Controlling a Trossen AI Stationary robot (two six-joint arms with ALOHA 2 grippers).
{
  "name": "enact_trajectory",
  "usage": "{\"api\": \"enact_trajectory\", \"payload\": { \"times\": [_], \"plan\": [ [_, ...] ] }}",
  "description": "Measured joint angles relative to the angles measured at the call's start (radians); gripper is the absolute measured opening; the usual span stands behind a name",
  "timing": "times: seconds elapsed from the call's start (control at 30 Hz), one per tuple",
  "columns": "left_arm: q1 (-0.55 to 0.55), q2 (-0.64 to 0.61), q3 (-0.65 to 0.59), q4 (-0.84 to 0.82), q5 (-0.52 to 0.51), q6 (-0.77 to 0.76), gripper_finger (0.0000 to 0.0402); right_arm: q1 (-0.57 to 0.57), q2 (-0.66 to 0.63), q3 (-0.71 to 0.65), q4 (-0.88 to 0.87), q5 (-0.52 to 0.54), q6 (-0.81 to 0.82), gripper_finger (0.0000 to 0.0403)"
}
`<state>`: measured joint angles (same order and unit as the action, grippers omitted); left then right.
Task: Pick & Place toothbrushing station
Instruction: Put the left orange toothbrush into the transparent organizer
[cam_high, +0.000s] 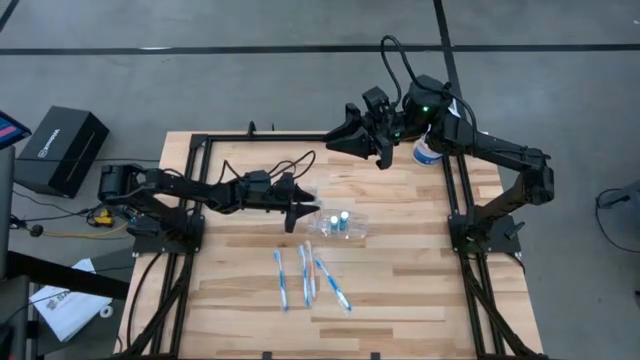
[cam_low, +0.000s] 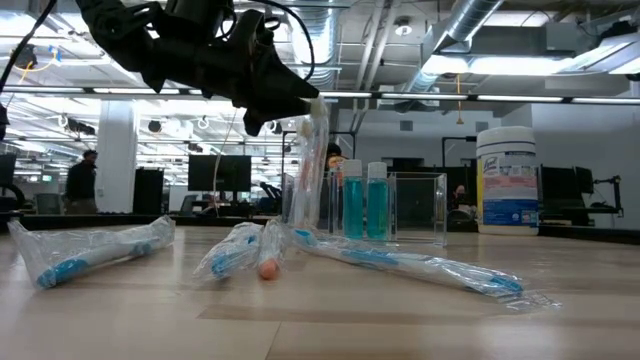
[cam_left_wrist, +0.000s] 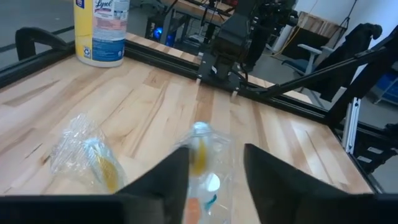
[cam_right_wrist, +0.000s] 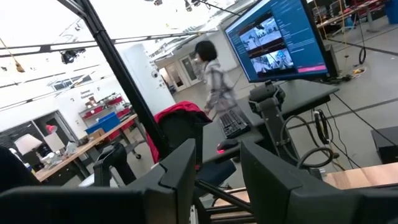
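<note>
Right now, going from the left side, I have my left gripper (cam_high: 300, 205) low over the middle of the table, pointing toward three o'clock. Its fingers (cam_left_wrist: 158, 180) are spread a little, with a gap between them, and I do not see them squeezing anything. A wrapped toothbrush (cam_left_wrist: 198, 171) stands up in that gap, and I cannot tell if the fingers touch it. Just past the fingertips, at three o'clock from them, sits the toothbrushing station (cam_high: 338, 223), the small clear holder with two white-capped teal bottles in it. It is on the wood near the middle of the table. In the high view its long side runs from nine o'clock to three o'clock, so it lies in line with my left arm, end on to the gripper. Below it, toward six o'clock, four more toothbrushes (cam_high: 308, 275) lie flat in their wrappers. Farther right, my right gripper (cam_high: 345, 138) waits up high by the back rail, at about twelve o'clock from the holder and well apart from it. Its fingers are held partly apart with nothing between them. A white canister (cam_high: 427, 152) stands near that arm. I think my left arm is much nearer, so it should leave the toothbrush in the holder.
</note>
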<state>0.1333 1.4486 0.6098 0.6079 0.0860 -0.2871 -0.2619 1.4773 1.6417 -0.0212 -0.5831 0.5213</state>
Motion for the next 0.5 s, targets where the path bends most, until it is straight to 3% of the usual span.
{"api": "enact_trajectory", "payload": {
  "times": [0.23, 0.5],
  "plan": [
    [-0.001, -0.017, -0.002, 0.000, 0.000, -0.002, 0.0217, 0.000, 0.000, 0.000, 0.000, 0.000, 0.000, 0.0118],
    [-0.004, -0.139, 0.024, 0.009, -0.002, 0.125, 0.0218, 0.000, 0.000, 0.000, 0.003, 0.000, 0.000, 0.0118]
  ]
}}
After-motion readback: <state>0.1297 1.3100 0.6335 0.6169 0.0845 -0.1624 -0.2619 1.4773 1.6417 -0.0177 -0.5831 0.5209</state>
